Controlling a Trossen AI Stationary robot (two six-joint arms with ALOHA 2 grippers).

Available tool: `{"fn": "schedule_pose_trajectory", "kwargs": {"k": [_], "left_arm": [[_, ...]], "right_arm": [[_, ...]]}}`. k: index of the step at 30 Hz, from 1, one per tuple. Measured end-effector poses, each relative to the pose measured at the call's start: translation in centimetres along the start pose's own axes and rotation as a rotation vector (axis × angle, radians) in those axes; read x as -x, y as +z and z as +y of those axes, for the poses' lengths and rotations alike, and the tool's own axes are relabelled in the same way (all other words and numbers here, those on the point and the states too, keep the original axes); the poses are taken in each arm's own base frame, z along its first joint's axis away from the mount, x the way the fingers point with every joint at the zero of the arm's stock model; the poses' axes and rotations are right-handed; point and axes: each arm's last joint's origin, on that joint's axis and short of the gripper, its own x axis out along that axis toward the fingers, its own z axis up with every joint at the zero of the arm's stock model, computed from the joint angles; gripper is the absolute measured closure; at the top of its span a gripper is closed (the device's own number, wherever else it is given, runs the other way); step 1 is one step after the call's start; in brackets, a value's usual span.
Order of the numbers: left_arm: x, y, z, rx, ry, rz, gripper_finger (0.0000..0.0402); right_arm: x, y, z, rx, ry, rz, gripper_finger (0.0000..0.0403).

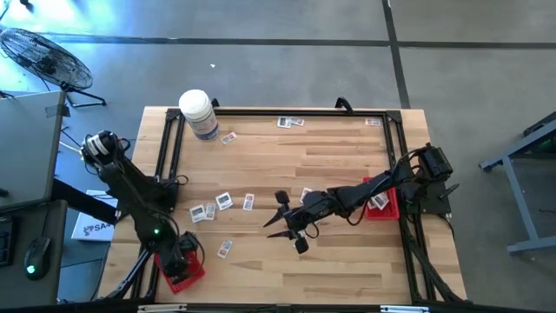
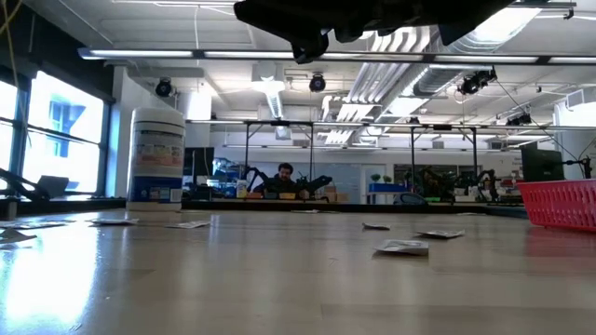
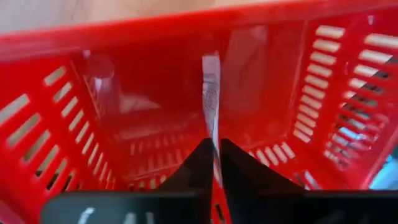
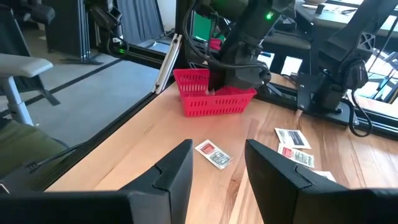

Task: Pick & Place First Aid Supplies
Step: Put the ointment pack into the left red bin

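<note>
Small white packets with dark or red print lie flat on the wooden table: a cluster [image 1: 213,207] left of centre, one [image 1: 225,249] nearer the near edge, and more by the far edge [image 1: 290,122]. My left gripper [image 1: 180,263] reaches down into the red tray [image 1: 193,275] at the near-left corner and is shut on one packet [image 3: 211,93]. My right gripper [image 1: 274,215] hovers open above the table's middle, its fingers pointing left. In the right wrist view [image 4: 217,171], a packet [image 4: 213,154] lies on the table ahead of its fingers. My left gripper pinches a packet between its two fingers [image 3: 198,163], which come from above and point down into the red tray. The packet shows edge-on [image 3: 212,134] and sticks out past the fingertips. I cannot tell whether its far edge touches the tray's floor.
A large white jar [image 1: 198,113] stands near the far-left corner. A second red tray [image 1: 388,209] with packets in it sits at the right, under my right arm. A black frame rail [image 1: 295,111] runs along the table's edges. Bare wood lies near the front centre.
</note>
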Motion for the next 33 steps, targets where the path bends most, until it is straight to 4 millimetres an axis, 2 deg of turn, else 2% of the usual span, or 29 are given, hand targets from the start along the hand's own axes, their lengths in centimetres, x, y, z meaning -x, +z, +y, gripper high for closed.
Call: {"fn": "schedule_pose_trajectory", "kwargs": {"k": [9, 14, 18, 21, 25, 27, 29, 33], "left_arm": [[0.1, -0.2, 0.1, 0.005, 0.008, 0.053, 0.0299], [1.1, -0.7, -0.2, 0.046, -0.007, 0.132, 0.0295], [3.3, -1.0, -1.2, 0.049, -0.049, 0.066, 0.0298], [4.8, -1.1, -2.0, 0.055, -0.064, -0.064, 0.0298], [5.7, -0.2, -2.9, -0.031, -0.116, -0.44, 0.0299], [5.8, 0.6, -3.3, -0.096, -0.116, -0.618, 0.0299], [5.5, 1.7, -3.6, -0.14, -0.081, -0.725, 0.0299], [4.6, 4.3, -3.7, -0.121, 0.018, -0.828, 0.0299]], "right_arm": [[0.0, 0.0, 0.0, 0.0, 0.001, 0.004, 0.0263], [0.0, 0.0, -0.1, 0.001, -0.002, 0.003, 0.0263], [0.0, 0.0, -0.1, 0.001, -0.006, 0.002, 0.0263], [0.0, 0.0, -0.1, 0.002, -0.01, 0.001, 0.0263], [0.0, 0.0, -0.2, 0.006, -0.031, 0.004, 0.0263], [0.0, 0.0, -0.2, 0.006, -0.036, 0.004, 0.0263], [0.0, 0.0, -0.2, 0.006, -0.036, 0.004, 0.0263], [0.0, 0.0, -0.2, 0.006, -0.041, 0.005, 0.0263]]}}
